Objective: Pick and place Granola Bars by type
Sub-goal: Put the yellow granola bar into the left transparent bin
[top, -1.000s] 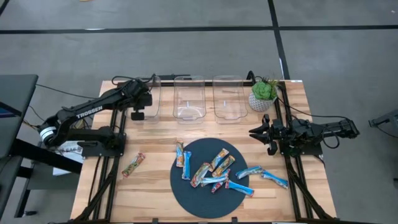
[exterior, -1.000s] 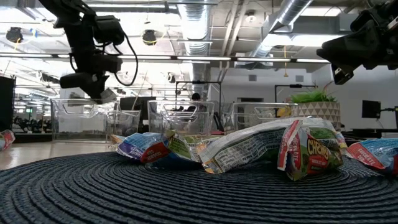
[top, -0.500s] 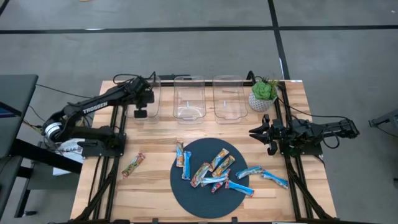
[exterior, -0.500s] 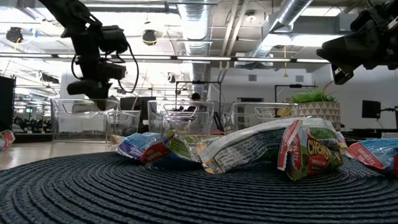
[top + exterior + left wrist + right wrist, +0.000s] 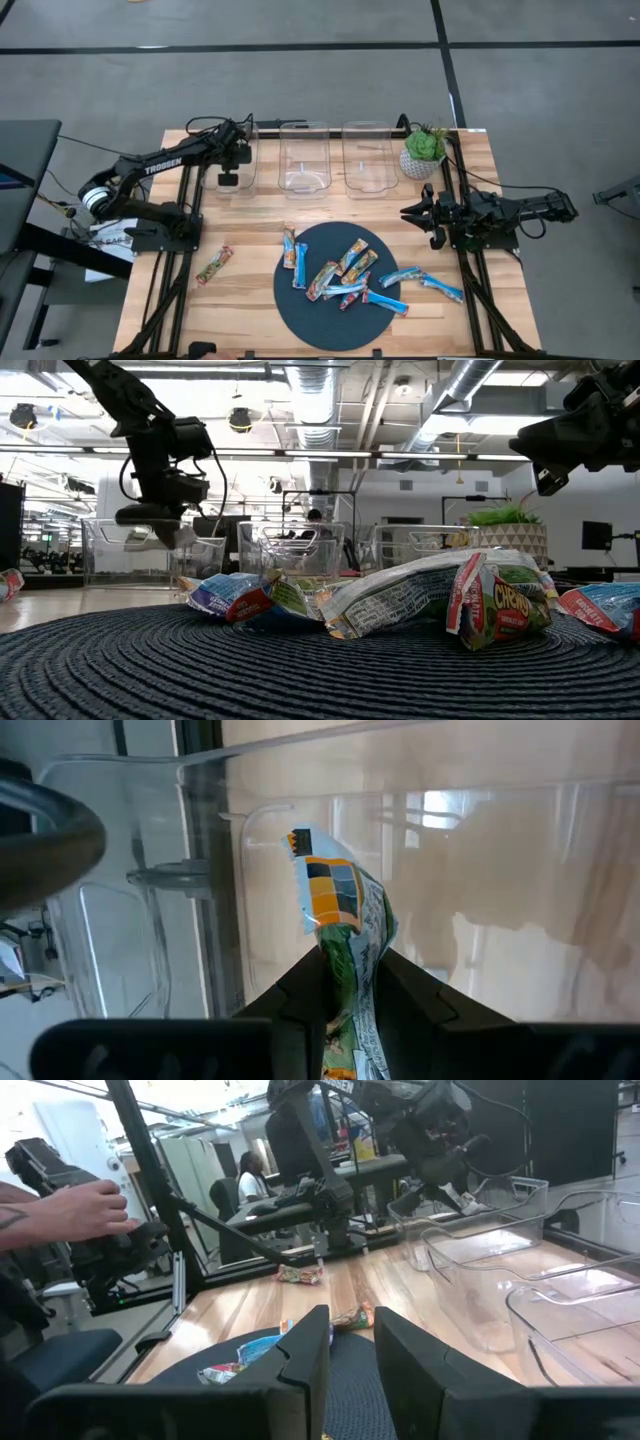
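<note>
Left gripper (image 5: 348,982) pinches a granola bar (image 5: 340,915) (multicoloured) seemingly over left bin (image 5: 480,870).

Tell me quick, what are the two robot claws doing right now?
Left gripper: shut on a multicoloured granola bar, over the leftmost clear bin.
Right gripper: open, holding nothing, beside the round mat.
</note>
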{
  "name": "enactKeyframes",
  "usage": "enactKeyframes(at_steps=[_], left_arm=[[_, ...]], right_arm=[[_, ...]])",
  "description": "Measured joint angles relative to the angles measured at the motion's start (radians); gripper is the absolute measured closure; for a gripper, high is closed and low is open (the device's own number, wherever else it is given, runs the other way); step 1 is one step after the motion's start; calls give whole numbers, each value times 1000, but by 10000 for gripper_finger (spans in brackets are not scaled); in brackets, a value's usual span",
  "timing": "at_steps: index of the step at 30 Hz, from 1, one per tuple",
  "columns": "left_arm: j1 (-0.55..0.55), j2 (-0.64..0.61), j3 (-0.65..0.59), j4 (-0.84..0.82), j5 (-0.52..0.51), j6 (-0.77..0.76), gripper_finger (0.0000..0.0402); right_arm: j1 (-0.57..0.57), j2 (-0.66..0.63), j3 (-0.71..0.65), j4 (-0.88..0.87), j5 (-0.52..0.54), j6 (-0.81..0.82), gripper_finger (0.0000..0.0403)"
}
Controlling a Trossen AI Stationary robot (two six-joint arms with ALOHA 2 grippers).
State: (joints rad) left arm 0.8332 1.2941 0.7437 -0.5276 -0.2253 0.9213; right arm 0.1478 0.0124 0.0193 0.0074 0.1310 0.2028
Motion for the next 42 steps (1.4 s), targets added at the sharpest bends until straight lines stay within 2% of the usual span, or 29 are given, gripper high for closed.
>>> enactKeyframes(at_steps=[6, 15, 27, 35, 42], left_arm=[[9, 31, 0, 73, -39, 1, 338], [25, 31, 0, 86, -60, 21, 337], [25, 31, 0, 86, -59, 20, 287], [25, 29, 0, 89, -68, 18, 283], [15, -64, 0, 97, -91, -25, 283]], right_arm=[[0, 0, 0, 0, 0, 0, 326], [0, 0, 0, 0, 0, 0, 326], [0, 0, 0, 0, 0, 0, 326], [0, 0, 0, 0, 0, 0, 326], [0, 0, 0, 0, 0, 0, 326]])
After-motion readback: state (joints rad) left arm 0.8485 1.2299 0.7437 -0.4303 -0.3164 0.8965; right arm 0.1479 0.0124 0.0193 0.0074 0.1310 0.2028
